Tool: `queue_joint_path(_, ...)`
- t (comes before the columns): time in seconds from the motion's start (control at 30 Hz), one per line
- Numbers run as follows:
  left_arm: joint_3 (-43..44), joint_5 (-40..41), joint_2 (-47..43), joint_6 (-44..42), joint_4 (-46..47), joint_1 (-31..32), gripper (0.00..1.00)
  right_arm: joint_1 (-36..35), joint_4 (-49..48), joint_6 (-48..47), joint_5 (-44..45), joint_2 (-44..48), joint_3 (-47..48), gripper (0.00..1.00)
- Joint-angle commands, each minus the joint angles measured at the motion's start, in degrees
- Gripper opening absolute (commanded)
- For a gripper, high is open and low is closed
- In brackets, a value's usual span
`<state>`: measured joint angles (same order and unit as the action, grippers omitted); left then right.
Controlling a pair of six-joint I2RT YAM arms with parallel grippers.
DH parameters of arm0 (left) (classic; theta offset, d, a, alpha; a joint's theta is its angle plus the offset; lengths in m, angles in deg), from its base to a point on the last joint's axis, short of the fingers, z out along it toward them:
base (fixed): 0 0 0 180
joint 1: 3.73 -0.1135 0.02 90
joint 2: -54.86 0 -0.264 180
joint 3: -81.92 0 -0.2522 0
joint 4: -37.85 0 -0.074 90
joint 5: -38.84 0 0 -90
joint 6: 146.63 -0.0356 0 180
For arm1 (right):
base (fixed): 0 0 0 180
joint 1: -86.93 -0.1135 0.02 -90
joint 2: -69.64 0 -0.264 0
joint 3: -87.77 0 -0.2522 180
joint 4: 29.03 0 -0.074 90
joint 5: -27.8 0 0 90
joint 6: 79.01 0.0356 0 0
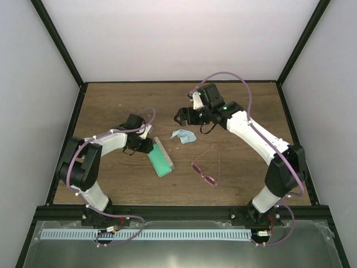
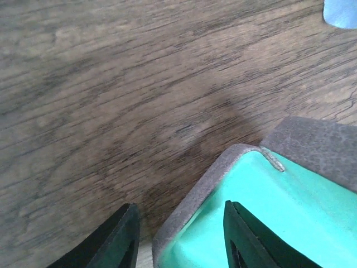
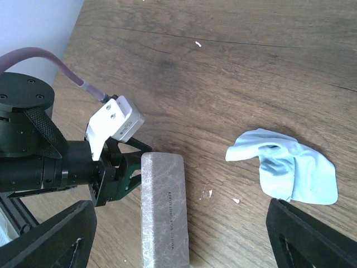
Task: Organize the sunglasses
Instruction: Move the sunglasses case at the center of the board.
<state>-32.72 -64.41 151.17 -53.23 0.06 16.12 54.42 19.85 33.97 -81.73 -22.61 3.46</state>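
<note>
The sunglasses (image 1: 206, 167), thin wire frame with pink lenses, lie unfolded on the wooden table right of centre, seen only in the top view. The grey case (image 1: 160, 157) lies open with its green inside up. My left gripper (image 1: 146, 146) is open at the case's far end. In the left wrist view its jaws (image 2: 179, 223) straddle the case's grey rim (image 2: 206, 178), one finger outside and one over the green lining. My right gripper (image 1: 181, 117) hovers wide open and empty above the table behind the cloth. In its wrist view (image 3: 178, 223) it looks down on the case's grey lid (image 3: 163, 209).
A small light blue cloth (image 1: 183, 135) lies crumpled between the case and the right gripper; it also shows in the right wrist view (image 3: 284, 167). The black frame posts and white walls bound the table. The left gripper's body (image 3: 106, 167) is beside the lid.
</note>
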Motion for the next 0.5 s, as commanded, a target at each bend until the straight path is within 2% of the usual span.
queue_joint_path(0.0, 0.0, 2.0, 0.5, 0.4, 1.7, 0.0, 0.40, 0.4, -0.2, -0.4, -0.7, -0.5, 2.0, 0.86)
queue_joint_path(0.17, -0.8, 5.5, -2.0, 1.1, 1.3, -0.2, 0.31, 0.5, -0.7, -0.3, -1.1, -0.3, 1.3, 0.86)
queue_joint_path(0.3, -3.6, 9.6, -4.6, 2.4, 1.3, -0.3, 0.29, 0.5, -1.8, 0.8, -1.9, -0.2, 0.0, 0.86)
queue_joint_path(0.47, -7.3, 12.2, -8.0, 5.1, 1.4, -0.7, 0.16, 0.5, -2.6, 1.3, -2.1, -0.6, -0.3, 0.86)
